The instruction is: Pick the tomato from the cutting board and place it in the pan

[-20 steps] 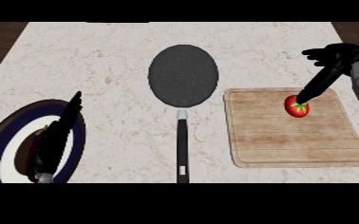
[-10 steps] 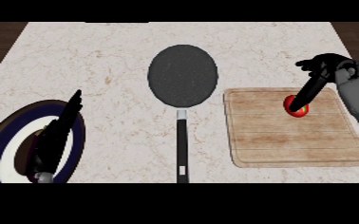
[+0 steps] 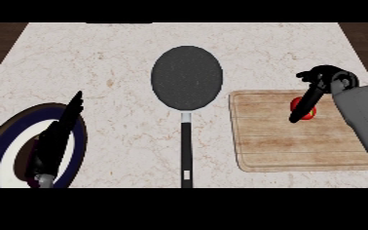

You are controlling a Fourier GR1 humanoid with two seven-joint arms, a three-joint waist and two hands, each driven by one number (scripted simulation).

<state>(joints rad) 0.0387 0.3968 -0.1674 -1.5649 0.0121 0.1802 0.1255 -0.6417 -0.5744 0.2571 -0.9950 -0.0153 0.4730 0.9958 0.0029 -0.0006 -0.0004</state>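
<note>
While the marble counter (image 3: 108, 68) fills most of the view, the cutting board (image 3: 287, 141) lies just right of the pan (image 3: 187, 78), whose handle runs toward the lower edge. Far left of the pan, a dark-rimmed plate (image 3: 14, 131) is cut off, the left hand (image 3: 57, 136) resting over it, fingers straight. Right of the pan, the right hand (image 3: 323, 80) reaches down with a finger crossing the tomato (image 3: 304, 108) on the board, half hiding it; whether it grips it is unclear.

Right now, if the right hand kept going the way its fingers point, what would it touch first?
Probably the tomato: the right hand points down at it on the board, though the gap is unclear.
</note>
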